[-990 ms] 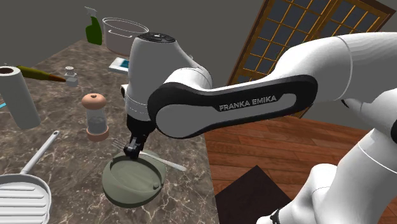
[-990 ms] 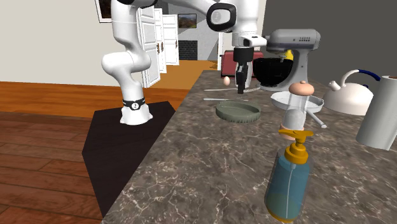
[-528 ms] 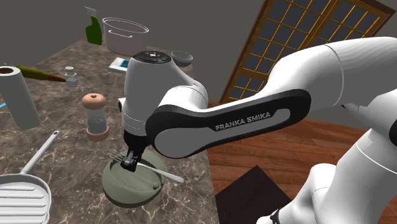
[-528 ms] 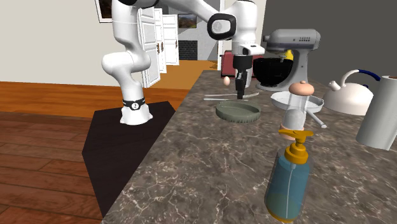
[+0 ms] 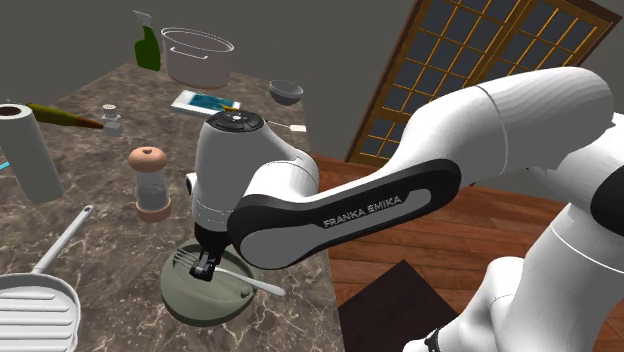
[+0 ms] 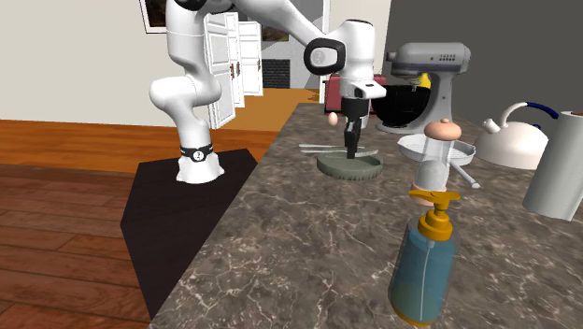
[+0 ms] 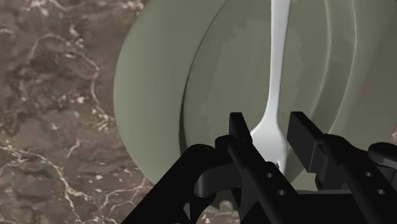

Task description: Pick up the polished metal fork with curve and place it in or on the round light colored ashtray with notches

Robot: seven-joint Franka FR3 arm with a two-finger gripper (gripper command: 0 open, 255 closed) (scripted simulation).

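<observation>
Wrist view: gripper (image 7: 269, 121) open around the fork (image 7: 278, 57) near its neck, over the grey-green ashtray (image 7: 153, 95). Tines are hidden behind the gripper and the handle end is cut off. Can't tell if the fork touches the ashtray.

You can read one marking in the shoulder view: white capitals, FRANKA EMIKA, along the dark band of the arm (image 5: 363, 208); in the second exterior view the black ring (image 6: 194, 151) at the arm's foot carries a small white mark, too small for you to read.
</observation>
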